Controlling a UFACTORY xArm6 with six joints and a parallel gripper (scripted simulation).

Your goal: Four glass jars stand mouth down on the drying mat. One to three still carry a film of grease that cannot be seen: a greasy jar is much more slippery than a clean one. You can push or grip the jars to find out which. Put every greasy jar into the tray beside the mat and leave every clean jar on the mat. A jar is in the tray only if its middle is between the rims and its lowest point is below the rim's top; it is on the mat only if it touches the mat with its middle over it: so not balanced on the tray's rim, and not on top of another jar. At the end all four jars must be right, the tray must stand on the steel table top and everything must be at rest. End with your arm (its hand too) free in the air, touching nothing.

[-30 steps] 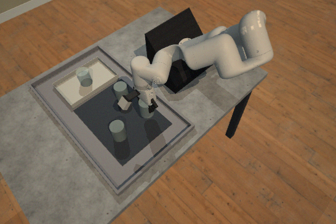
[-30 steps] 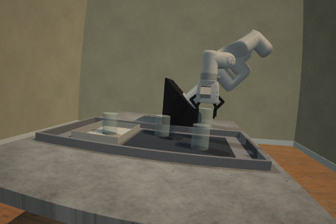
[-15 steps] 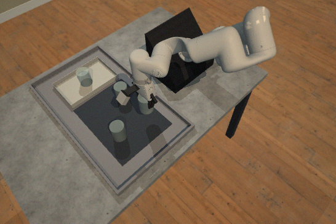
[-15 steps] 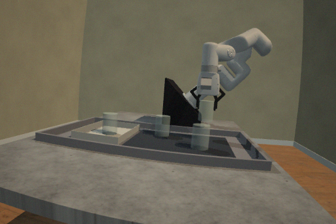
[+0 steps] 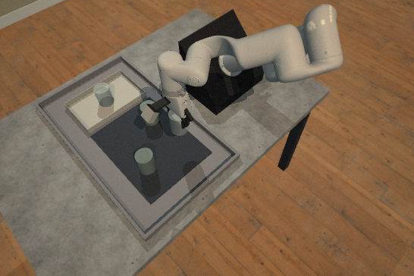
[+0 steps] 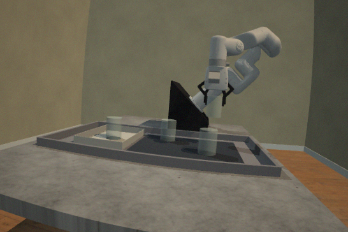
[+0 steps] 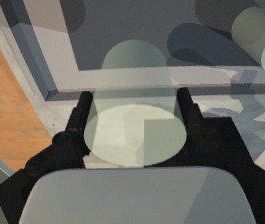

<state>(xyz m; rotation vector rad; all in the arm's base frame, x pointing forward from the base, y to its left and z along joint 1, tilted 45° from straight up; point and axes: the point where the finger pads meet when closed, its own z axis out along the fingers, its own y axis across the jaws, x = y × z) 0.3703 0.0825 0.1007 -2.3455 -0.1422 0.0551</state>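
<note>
Black at the fingers, pincer [image 5: 175, 114] [image 6: 215, 103] [image 7: 135, 102] closed around the sides of a lifted jar [image 5: 177, 126] [image 6: 213, 108] [image 7: 135, 135]. Clear, faintly green glass, upright, one finger to each side, off to the mat side of the tray [image 5: 117, 117] [image 6: 99, 143] and higher than its rim, with air beneath the bottom end. Pale grey above: arm [image 5: 261, 46] [image 6: 248, 39], bent over and reaching down from a black wedge-shaped stand [image 5: 212, 30] [image 6: 183, 115], well apart from the tray.

Just beside the tray, on the dark mat [image 5: 170, 167] [image 6: 153, 147] [image 7: 128, 20], second jar [image 5: 144, 106] [image 6: 168, 130] [image 7: 255, 35], upright, partly hidden from the top by the pincer's housing. Farther from the tray, on the same mat, third jar [image 5: 145, 161] [image 6: 208, 141], also upright. Inside the tray, between its cream rims, fourth jar [image 5: 104, 95] [image 6: 114, 127], upright, apart from the other three. From sight alone, no telling greasy from clean.

Around both tray and mat, low grey-mauve border [image 5: 145, 235] [image 6: 159, 160] [image 7: 233, 90]. Beneath and beyond the tray, mottled grey table [image 5: 38, 177] [image 6: 127, 184]; lower still, wooden floor [image 5: 303, 211] [image 6: 290, 159] [image 7: 3, 90].
</note>
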